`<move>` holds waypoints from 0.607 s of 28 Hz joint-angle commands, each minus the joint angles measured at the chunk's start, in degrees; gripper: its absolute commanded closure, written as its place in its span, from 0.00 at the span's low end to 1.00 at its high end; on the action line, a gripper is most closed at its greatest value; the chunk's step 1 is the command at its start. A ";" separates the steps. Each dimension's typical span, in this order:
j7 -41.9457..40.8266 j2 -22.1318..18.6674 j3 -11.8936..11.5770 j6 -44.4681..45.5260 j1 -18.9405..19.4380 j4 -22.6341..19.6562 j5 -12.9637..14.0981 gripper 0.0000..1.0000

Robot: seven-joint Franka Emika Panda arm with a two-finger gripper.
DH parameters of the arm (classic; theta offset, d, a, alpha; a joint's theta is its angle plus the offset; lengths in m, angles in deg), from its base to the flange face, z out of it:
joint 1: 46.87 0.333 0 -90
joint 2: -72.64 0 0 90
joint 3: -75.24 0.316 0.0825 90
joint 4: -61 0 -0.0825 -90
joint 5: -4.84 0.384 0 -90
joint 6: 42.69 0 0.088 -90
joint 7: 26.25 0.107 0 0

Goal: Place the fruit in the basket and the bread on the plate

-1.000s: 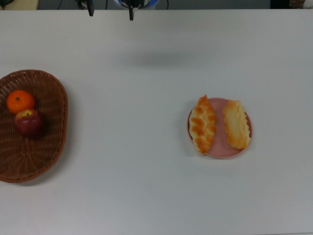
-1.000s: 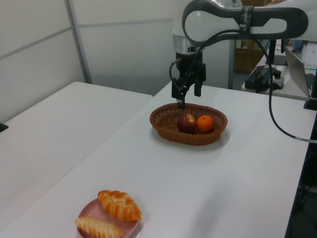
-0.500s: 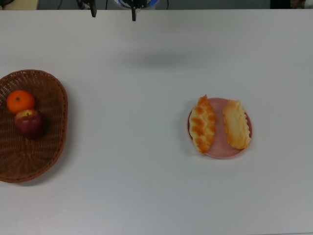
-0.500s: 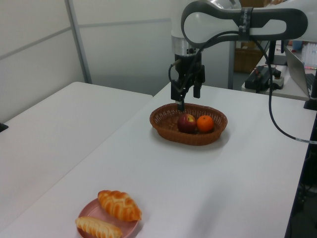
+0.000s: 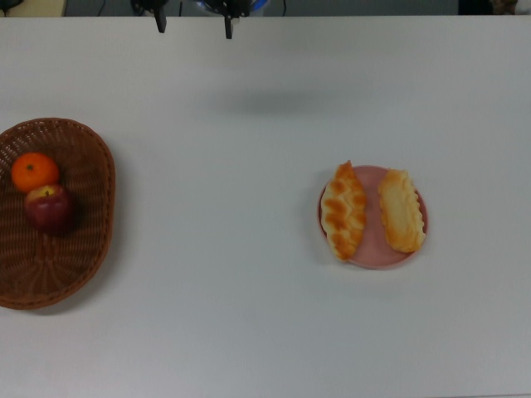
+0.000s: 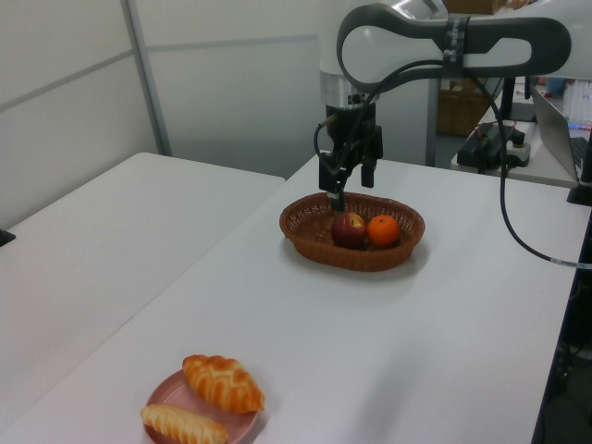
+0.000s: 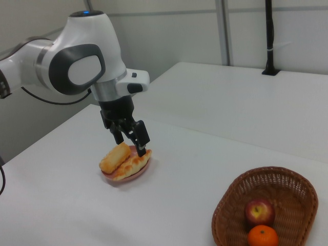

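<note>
The brown wicker basket (image 5: 51,267) lies at the top view's left and holds the fruit: an orange mandarin (image 5: 35,172) and a dark red apple (image 5: 47,207), touching each other. The pink plate (image 5: 373,230) at the top view's right carries the bread, a braided pastry (image 5: 343,211) and a ridged loaf (image 5: 401,211), side by side. My gripper (image 5: 193,21) hangs high above the table at the top view's upper edge, open and empty. The left view shows the gripper (image 6: 351,181) in the air in front of the basket (image 6: 351,259).
The white table (image 5: 224,315) spreads wide between basket and plate. A second white table (image 6: 102,231) stands at the left view's left. A black cable (image 6: 518,222) hangs from the arm at the left view's right, near a desk with equipment.
The gripper has drifted slightly, a little to the right in the top view and a little down in the left view. Fruit, bread, basket and plate have not moved.
</note>
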 commanded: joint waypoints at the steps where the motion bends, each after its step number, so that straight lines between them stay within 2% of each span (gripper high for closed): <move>1: -2.23 1.74 -0.88 -0.28 1.34 -0.40 1.66 0.00; 5: -2.23 3.15 -0.79 -0.36 1.34 0.83 1.75 0.00; 17: -2.14 3.06 -0.79 -1.51 1.43 0.84 2.19 0.00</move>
